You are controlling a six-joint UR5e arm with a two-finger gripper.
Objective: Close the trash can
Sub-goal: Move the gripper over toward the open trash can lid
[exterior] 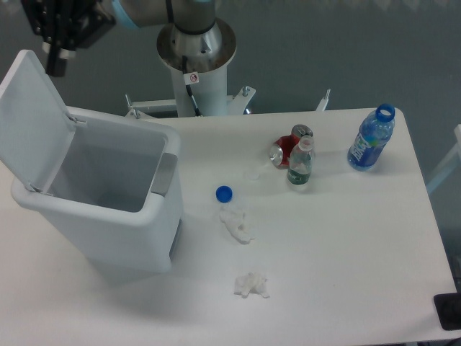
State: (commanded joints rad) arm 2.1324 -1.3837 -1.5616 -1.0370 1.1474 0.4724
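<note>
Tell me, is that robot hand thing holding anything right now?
Nothing is held. The end effector hangs in the air above the raised lid of the trash can, with no object between its fingers.

The white table [346,259] carries the trash can [108,202], bottles, a red can, a blue cap [224,193] and tissues.

White table [360,252] holds: blue bottle cap [224,193], crumpled tissue [235,223] just below it, second tissue wad [251,285] nearer the front edge. Red can [284,151] lying beside small clear bottle [300,163]. Blue uncapped water bottle [372,138] far right, upright.
</note>
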